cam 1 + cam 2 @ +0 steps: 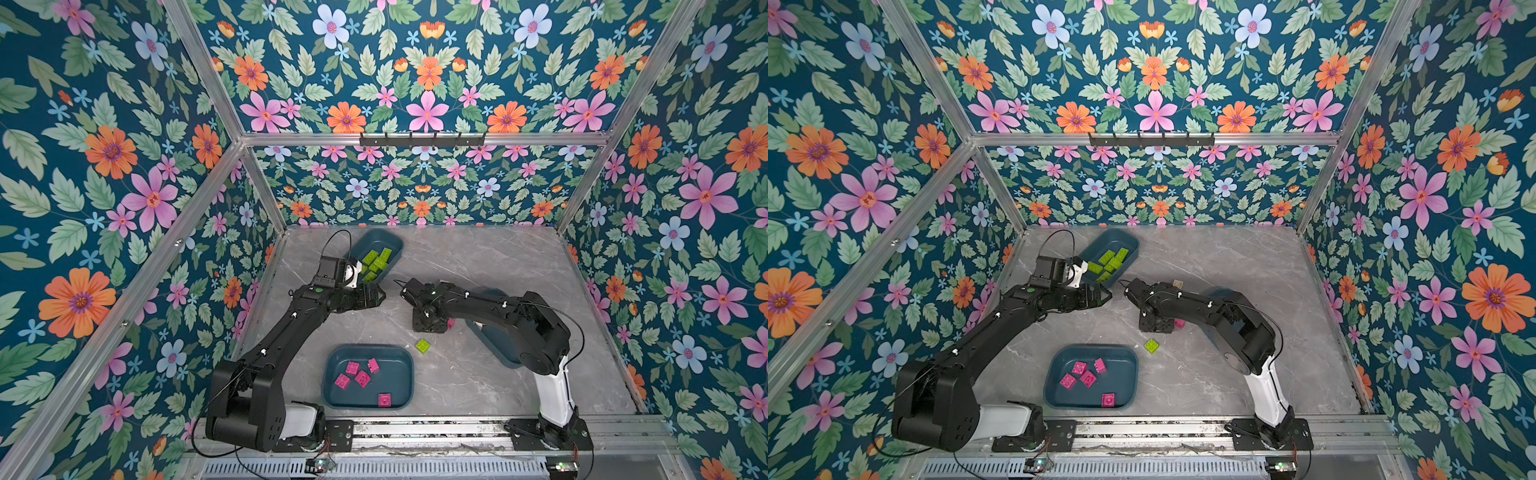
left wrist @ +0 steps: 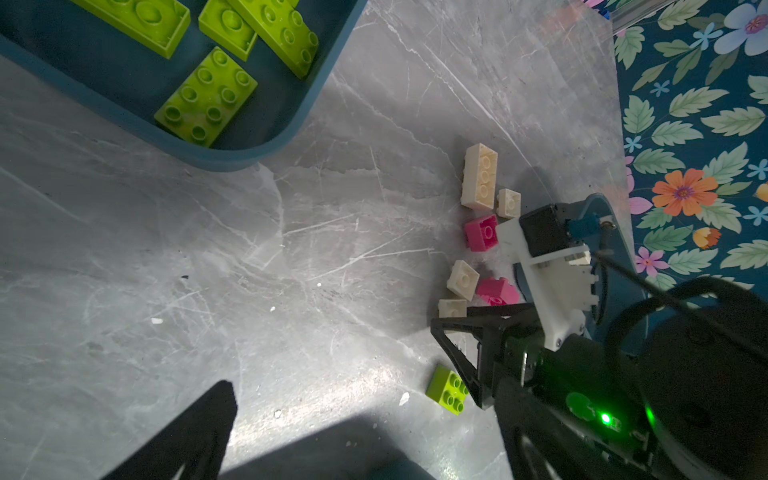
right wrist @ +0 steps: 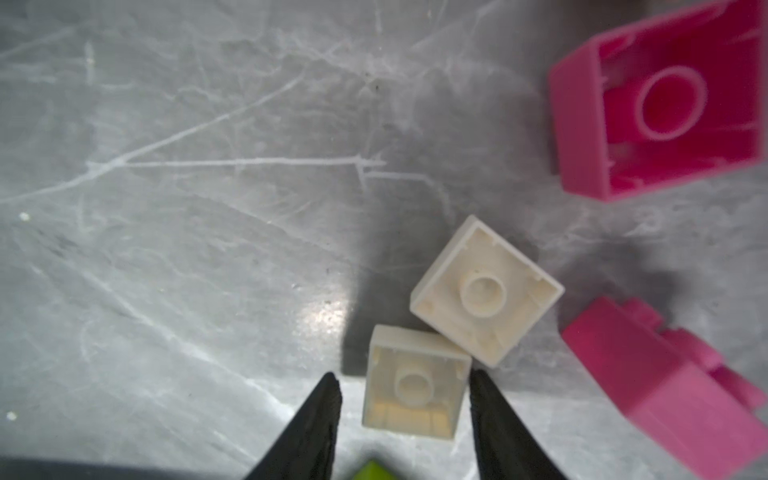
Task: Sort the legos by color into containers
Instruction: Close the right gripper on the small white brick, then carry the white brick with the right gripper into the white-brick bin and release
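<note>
- table [image 3: 166,208]: grey marble-look slab, smooth and glossy, with glare patches and fine pale scratches
- bricks [image 3: 413,384]: hard moulded plastic in cream, pink and lime, smooth with a soft sheen
- bins [image 1: 328,386]: dark teal plastic, smooth, satin rather than shiny
- frame [image 1: 291,139]: bare brushed metal bars
- walls [image 1: 104,166]: flat printed floral covering, matt

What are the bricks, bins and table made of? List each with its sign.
Bricks: hard molded plastic, slightly glossy; crisp edges, hollow undersides with a tube.
Bins: plastic too, probably, matte teal; rounded molded rims.
Table: marble-look grey with white veins, semi-gloss glare; stone or laminate, cannot tell.
</note>
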{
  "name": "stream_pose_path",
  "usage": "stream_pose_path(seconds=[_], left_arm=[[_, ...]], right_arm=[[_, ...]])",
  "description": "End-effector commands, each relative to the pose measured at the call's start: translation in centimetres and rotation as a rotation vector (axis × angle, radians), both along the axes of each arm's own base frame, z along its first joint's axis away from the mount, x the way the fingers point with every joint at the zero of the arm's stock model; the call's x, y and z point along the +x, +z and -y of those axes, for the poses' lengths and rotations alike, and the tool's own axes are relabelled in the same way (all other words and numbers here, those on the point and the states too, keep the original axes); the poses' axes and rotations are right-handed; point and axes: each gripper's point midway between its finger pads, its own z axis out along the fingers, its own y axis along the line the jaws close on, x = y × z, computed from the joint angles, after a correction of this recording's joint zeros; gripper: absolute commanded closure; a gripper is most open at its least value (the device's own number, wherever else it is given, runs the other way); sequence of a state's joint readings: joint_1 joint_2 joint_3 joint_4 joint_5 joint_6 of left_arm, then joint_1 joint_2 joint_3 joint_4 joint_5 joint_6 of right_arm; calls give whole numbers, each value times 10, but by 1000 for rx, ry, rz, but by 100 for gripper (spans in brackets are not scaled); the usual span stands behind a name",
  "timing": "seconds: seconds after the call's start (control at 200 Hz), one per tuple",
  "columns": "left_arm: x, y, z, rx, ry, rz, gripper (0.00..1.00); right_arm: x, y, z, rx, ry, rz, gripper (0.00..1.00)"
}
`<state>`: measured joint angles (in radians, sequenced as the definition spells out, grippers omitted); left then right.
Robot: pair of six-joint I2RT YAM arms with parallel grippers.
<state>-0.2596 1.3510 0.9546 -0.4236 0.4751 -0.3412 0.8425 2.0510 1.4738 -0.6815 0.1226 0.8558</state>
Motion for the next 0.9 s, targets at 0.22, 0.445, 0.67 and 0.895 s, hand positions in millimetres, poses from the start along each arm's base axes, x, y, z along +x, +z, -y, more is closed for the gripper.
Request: stream_pose_path(seconds=[0.22, 0.445, 0.67, 0.895], left_arm=[[2, -1, -1, 5, -9, 8, 0], [3, 1, 0, 0, -13, 11, 0], [5, 7, 4, -18, -24, 14, 0], [7, 18, 15, -108, -20, 27, 0]], right_arm=[[2, -5, 9, -62, -13, 20, 62], [5, 29, 10, -28, 5, 72, 70], [3, 88, 34, 8, 11, 154, 71], [6, 119, 104, 25, -34, 196, 71]])
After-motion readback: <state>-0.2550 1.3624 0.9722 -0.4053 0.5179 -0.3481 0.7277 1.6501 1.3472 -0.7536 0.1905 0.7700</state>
